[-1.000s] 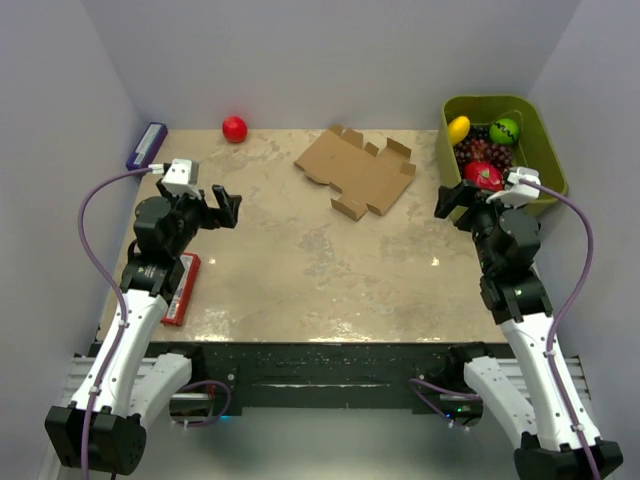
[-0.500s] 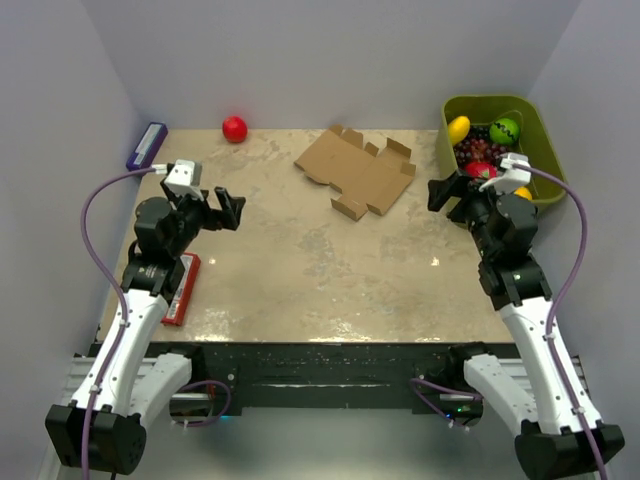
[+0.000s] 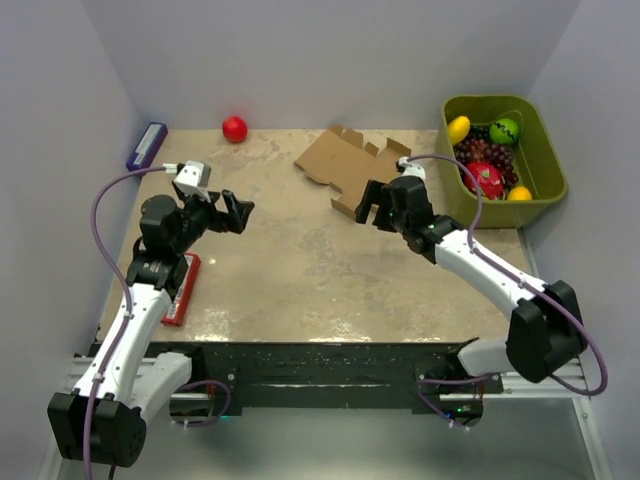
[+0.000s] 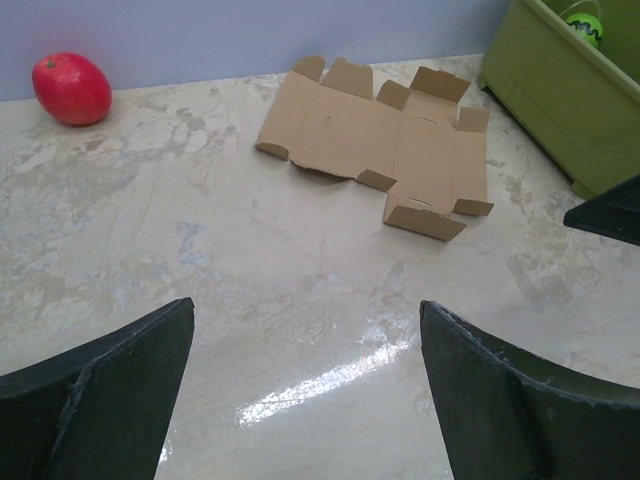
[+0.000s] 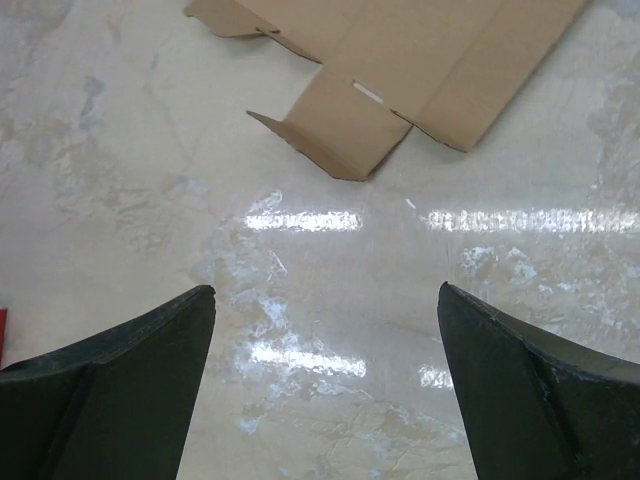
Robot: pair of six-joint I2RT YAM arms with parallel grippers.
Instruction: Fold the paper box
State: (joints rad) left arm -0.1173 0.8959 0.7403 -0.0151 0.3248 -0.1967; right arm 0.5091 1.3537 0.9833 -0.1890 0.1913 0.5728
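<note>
The box (image 3: 355,170) lies as a flat, unfolded brown sheet on the table (image 3: 300,280), in the upper middle of the top view, its notched flaps spread out. One small flap at its lower edge curls up a little.

The right arm stretches from the lower right corner diagonally up and left, sharply bent at the elbow, well above the table. The right gripper (image 3: 372,208) sits at the sheet's lower edge, fingers spread wide. In the right wrist view the two dark fingers (image 5: 120,380) frame bare tabletop, with the sheet (image 5: 400,60) at the top of the frame, not touched.

The left arm stands along the left side, elbow bent, wrist turned towards the centre. The left gripper (image 3: 238,212) is also wide apart, holding nothing, well apart from the sheet. Its wrist view shows the sheet (image 4: 375,140) in the upper middle.

A red fruit (image 3: 234,128) lies at the top, a green bin (image 3: 500,100) at the upper right.
</note>
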